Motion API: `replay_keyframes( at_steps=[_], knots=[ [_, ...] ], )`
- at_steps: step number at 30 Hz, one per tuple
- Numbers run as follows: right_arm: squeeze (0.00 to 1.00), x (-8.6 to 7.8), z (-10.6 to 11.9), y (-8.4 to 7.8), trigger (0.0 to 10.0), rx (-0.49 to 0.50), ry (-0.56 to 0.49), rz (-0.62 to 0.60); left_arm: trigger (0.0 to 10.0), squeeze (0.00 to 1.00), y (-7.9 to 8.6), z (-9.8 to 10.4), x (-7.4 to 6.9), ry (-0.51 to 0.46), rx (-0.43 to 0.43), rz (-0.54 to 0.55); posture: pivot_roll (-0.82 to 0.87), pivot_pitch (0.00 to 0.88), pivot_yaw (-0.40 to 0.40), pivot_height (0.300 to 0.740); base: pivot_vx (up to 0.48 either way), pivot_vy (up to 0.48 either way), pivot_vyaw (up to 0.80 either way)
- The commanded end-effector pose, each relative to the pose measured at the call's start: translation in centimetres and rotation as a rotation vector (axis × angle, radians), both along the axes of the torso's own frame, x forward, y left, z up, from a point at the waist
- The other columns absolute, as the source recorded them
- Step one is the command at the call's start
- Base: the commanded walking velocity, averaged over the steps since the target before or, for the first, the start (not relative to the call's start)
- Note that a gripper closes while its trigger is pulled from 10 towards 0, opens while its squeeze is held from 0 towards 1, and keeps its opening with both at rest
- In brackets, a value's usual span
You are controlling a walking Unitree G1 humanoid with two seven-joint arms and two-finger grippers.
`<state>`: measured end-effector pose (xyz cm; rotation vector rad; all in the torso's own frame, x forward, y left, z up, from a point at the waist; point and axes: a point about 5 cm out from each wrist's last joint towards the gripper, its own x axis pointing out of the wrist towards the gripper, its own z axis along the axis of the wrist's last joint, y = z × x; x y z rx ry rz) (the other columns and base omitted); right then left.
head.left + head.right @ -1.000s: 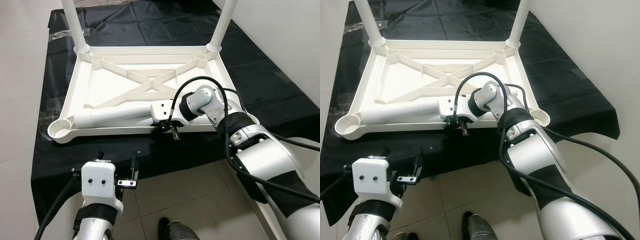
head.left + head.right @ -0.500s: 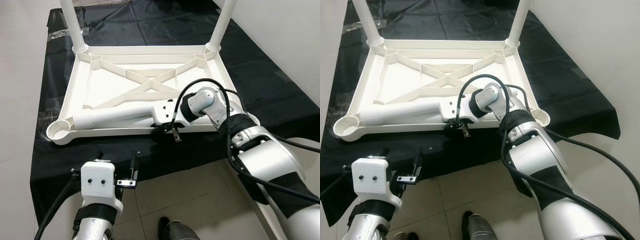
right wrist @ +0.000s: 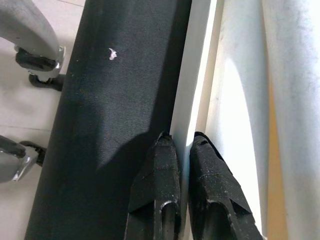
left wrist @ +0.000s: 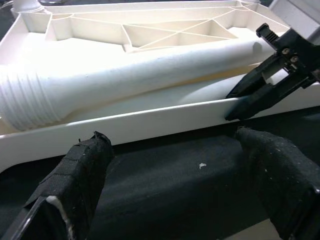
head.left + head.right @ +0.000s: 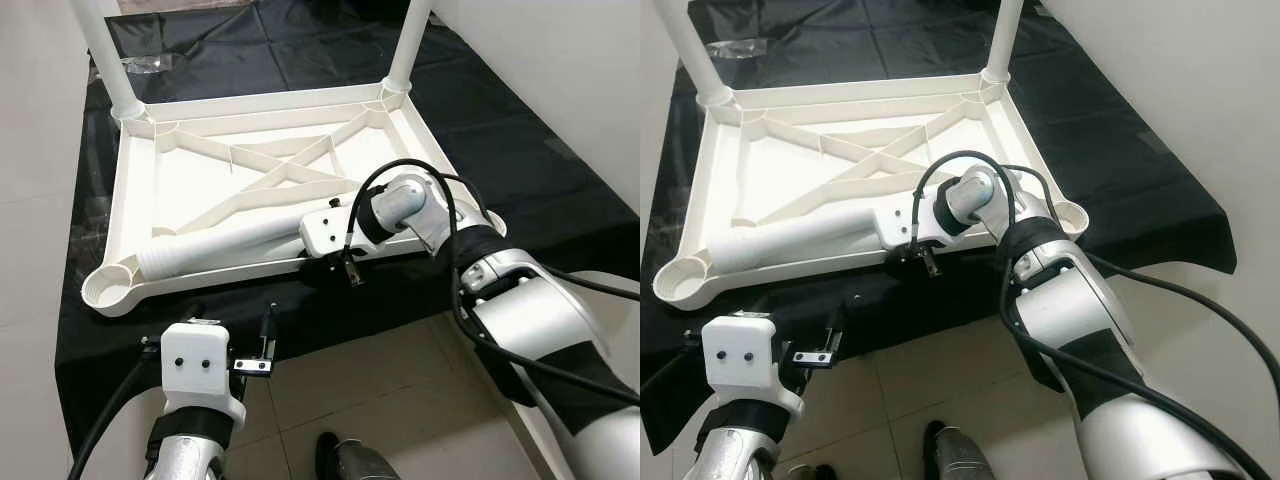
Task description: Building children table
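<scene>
A white plastic table top [image 5: 200, 170] lies upside down on a black cloth [image 5: 520, 140]. Two legs [image 5: 105, 50] [image 5: 408, 40] stand upright in its far corners. A loose leg [image 5: 230, 242] lies inside it along the near rim, threaded end toward the empty near-left socket [image 5: 105, 290]. My right gripper [image 5: 335, 262] is shut on the near rim [image 3: 197, 75], one finger on each side of the thin wall. My left gripper [image 5: 232, 322] hangs open just in front of that rim, its padded fingers [image 4: 85, 165] apart over the cloth.
The cloth's near edge drops to a pale tiled floor [image 5: 350, 380]. A white wall [image 5: 570, 70] runs along the right side. A crumpled clear wrapper [image 5: 150, 65] lies on the cloth at the far left. The near-right socket [image 5: 490, 222] is empty.
The table top has swung on the cloth while my right gripper holds its rim: its left end is now further left and closer to me. My left gripper has stayed put.
</scene>
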<state>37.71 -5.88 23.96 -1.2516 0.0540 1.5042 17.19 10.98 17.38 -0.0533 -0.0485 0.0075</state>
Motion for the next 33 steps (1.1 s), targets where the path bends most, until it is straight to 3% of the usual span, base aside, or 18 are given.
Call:
replay_keyframes(
  at_steps=[1,10,11,12,18,19,20,21,27,28,30,31,33],
  knots=[
    [0.00,-0.7,0.4,1.9,0.0,-0.032,-0.065,0.121,10.0,0.00,-1.5,-0.8,-0.6,0.048,-0.025,-0.051,-0.04,0.269,-0.082,0.740,0.000,0.000,0.00],
    [0.00,-0.6,0.4,2.0,0.0,-0.045,-0.116,0.126,10.0,0.00,-1.6,-0.8,-0.6,0.049,-0.027,-0.050,-0.04,0.268,-0.085,0.740,0.000,0.000,0.00],
    [0.00,-0.5,0.4,2.0,7.1,-0.039,-0.139,0.117,10.0,0.00,-1.6,-0.8,-0.5,0.048,-0.027,-0.050,-0.04,0.268,-0.085,0.740,0.000,0.000,0.00],
    [0.00,-0.5,0.5,2.0,10.0,-0.033,-0.148,0.107,10.0,0.00,-1.6,-0.8,-0.5,0.048,-0.027,-0.050,-0.04,0.268,-0.085,0.740,0.000,0.000,0.00],
    [0.00,-0.4,0.6,1.9,10.0,-0.028,-0.127,0.093,10.0,0.00,-1.6,-0.9,-0.5,0.049,-0.025,-0.051,-0.04,0.266,-0.084,0.740,0.000,0.000,0.00],
    [0.58,-0.4,0.8,1.9,10.0,-0.019,-0.136,0.095,10.0,0.00,-1.6,-0.9,-0.4,0.049,-0.025,-0.051,-0.04,0.261,-0.083,0.740,0.000,0.000,0.00],
    [0.58,-0.4,0.8,1.9,10.0,-0.019,-0.136,0.095,10.0,0.00,-1.6,-0.9,-0.4,0.049,-0.025,-0.051,-0.04,0.261,-0.083,0.740,0.000,0.000,0.00],
    [1.00,-0.4,0.9,1.9,10.0,-0.009,-0.123,0.095,10.0,0.00,-1.6,-0.9,-0.4,0.050,-0.024,-0.051,-0.04,0.261,-0.083,0.740,0.000,0.000,0.00],
    [1.00,-0.4,1.5,1.6,10.0,0.013,-0.118,0.096,10.0,0.00,-1.7,-1.0,-0.4,0.050,-0.019,-0.054,-0.04,0.249,-0.081,0.740,0.000,0.000,0.00],
    [0.85,-0.3,1.9,1.2,10.0,0.013,-0.118,0.095,10.0,0.00,-1.7,-1.0,-0.3,0.049,-0.018,-0.055,-0.04,0.240,-0.080,0.740,0.000,0.000,0.00],
    [0.85,-0.3,2.1,1.0,10.0,0.012,-0.117,0.095,10.0,0.00,-1.6,-1.1,-0.3,0.048,-0.017,-0.056,-0.04,0.240,-0.080,0.740,0.000,0.000,0.00],
    [0.00,-0.2,3.0,0.1,10.0,0.012,-0.092,0.089,10.0,0.00,-1.6,-1.2,-0.1,0.046,-0.012,-0.058,-0.04,0.224,-0.076,0.740,0.000,0.000,0.00],
    [0.00,-0.1,3.3,-0.2,10.0,0.012,-0.077,0.087,10.0,0.00,-1.5,-1.2,0.0,0.045,-0.010,-0.058,-0.04,0.224,-0.076,0.740,0.000,0.000,0.00]
  ],
)
